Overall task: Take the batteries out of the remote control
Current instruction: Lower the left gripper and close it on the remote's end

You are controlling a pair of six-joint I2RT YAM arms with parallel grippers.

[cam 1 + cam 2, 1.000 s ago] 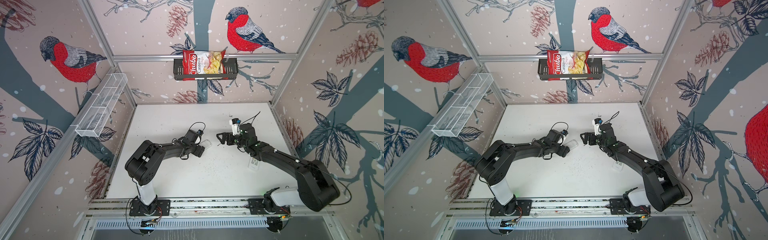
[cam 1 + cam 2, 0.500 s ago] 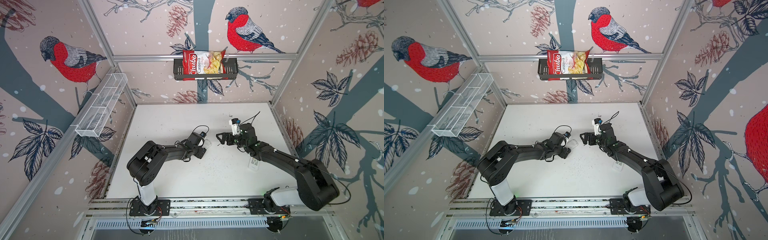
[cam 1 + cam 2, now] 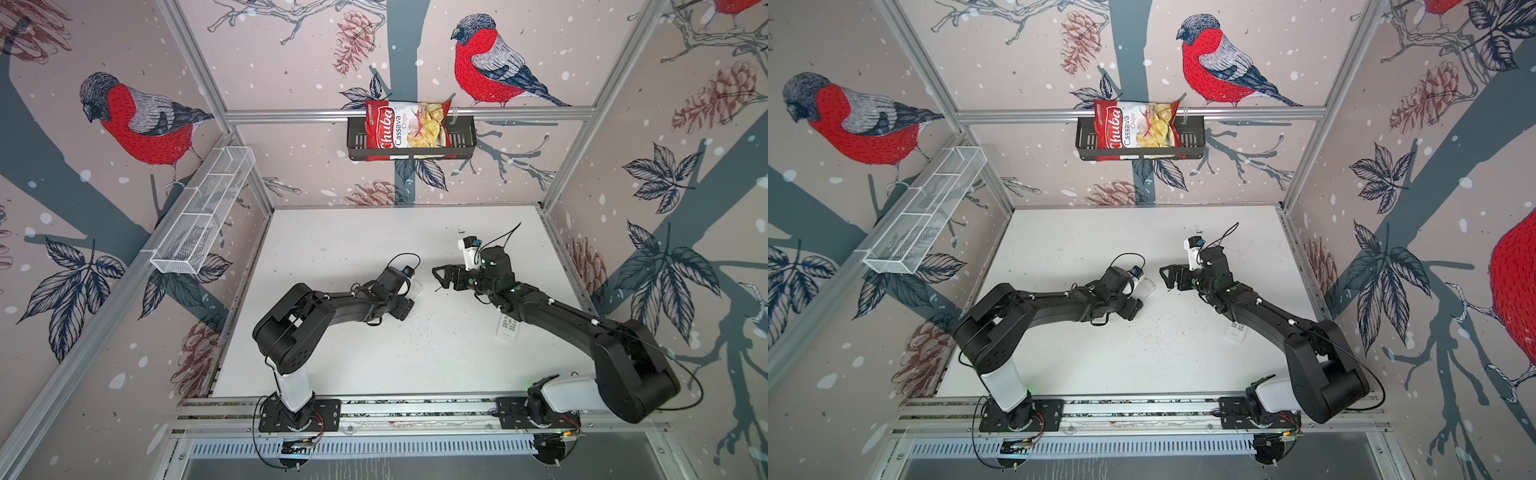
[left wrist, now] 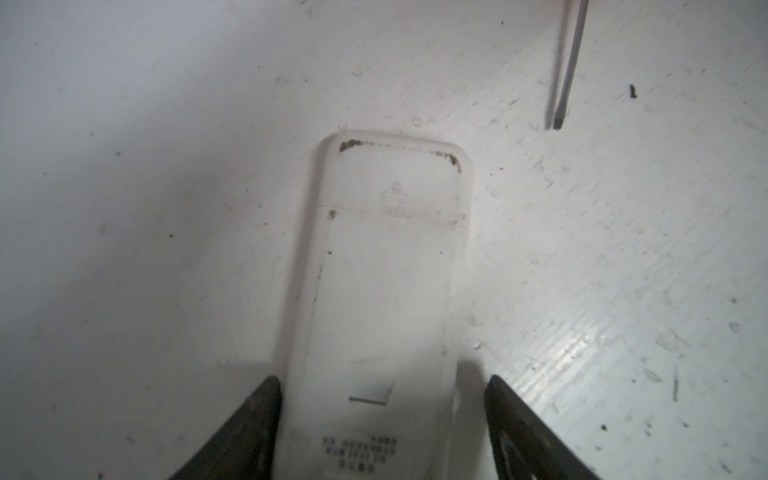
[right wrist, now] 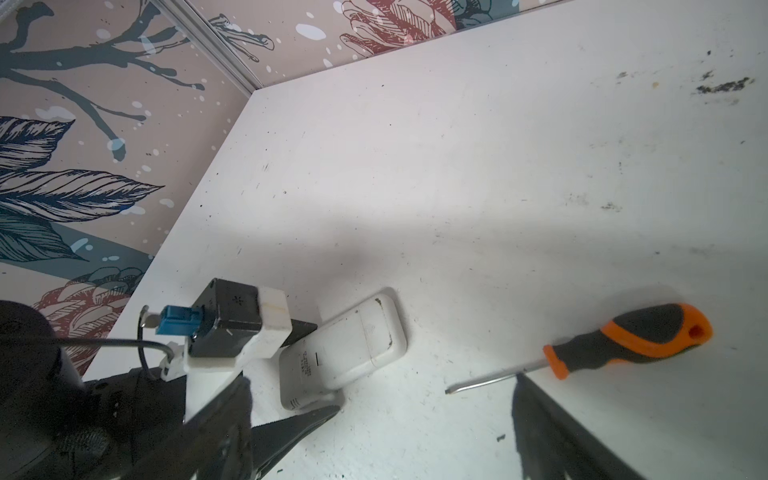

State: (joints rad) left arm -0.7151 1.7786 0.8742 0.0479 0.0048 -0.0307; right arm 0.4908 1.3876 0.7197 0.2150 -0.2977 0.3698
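1. Left wrist view: the white rectangular plastic remote control lay back-up on the white tabletop, between the left gripper fingers. The fingers were spread, one at the remote's long edge, the other with a gap.
2. The battery cover seam was closed. The batteries were not visible.
3. The right gripper faced the left one, fingers spread wide on nothing.
4. The orange-and-black-handled screwdriver lay near the remote's rounded end, tip apart from it.
5. Open tabletop ran on to the back wall. A second white remote lay partly under the right arm.
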